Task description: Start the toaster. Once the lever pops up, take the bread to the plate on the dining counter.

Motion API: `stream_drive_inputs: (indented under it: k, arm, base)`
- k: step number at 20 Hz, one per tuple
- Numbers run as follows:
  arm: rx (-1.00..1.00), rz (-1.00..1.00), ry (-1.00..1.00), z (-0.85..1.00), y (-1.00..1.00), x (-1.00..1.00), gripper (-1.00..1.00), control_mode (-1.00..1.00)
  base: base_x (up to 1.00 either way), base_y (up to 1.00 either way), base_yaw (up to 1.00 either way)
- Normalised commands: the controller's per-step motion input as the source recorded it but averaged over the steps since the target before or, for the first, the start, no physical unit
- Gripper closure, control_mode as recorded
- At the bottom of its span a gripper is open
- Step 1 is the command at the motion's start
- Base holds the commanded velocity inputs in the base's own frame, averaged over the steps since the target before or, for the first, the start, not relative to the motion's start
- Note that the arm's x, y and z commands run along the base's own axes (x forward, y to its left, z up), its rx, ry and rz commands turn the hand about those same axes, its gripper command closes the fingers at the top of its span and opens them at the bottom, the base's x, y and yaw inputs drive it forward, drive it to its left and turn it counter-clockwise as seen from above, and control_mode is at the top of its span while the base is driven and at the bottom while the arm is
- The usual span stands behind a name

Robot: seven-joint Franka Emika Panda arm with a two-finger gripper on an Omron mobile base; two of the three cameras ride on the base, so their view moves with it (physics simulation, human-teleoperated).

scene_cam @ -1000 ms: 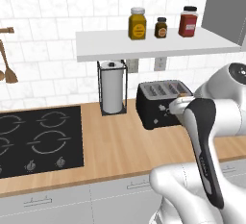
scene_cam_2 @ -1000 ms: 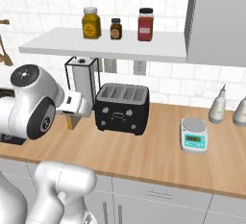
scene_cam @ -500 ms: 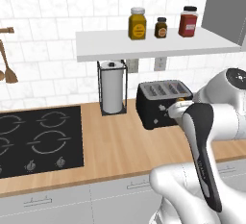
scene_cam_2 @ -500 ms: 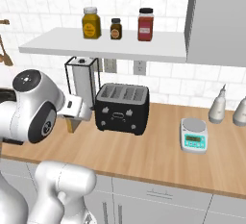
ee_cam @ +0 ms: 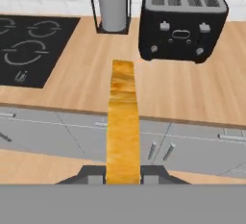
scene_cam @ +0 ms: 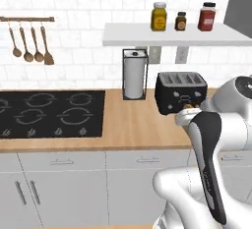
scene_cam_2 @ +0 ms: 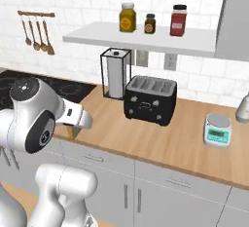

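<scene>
Tan bread [ee_cam: 123,122] clamped in pincer [ee_cam: 123,175], black toaster [ee_cam: 182,23] beyond

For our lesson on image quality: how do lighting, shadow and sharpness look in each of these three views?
Left base view: flat, even light, no glare, slightly soft edges on the toaster. Right base view: no visible shadow under the toaster on the counter. Hand view: the bread in the gripper looms large and foreshortened, its texture blurry.

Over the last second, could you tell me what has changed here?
The arm has drawn back from the toaster toward the front edge of the worktop, carrying the bread with it. The pincer stays shut on the slice. The toaster, paper roll and scale have not moved.
</scene>
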Motion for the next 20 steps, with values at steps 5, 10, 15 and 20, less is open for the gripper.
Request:
stream_drive_inputs:
  k: [5, 10, 15, 20]
  arm:
    - [0.0, 0.0, 0.0, 0.0, 0.0, 0.0, 1.0, 1.0]
    - [0.0, 0.0, 0.0, 0.0, 0.0, 0.0, 1.0, 1.0]
    - [0.0, 0.0, 0.0, 0.0, 0.0, 0.0, 1.0, 1.0]
    - [0.0, 0.0, 0.0, 0.0, 0.0, 0.0, 1.0, 1.0]
  base:
    - [-0.49, 0.23, 0.96]
    - [-0.4, 0.18, 1.0]
    - [-0.28, 0.05, 1.0]
    - [-0.23, 0.01, 1.0]
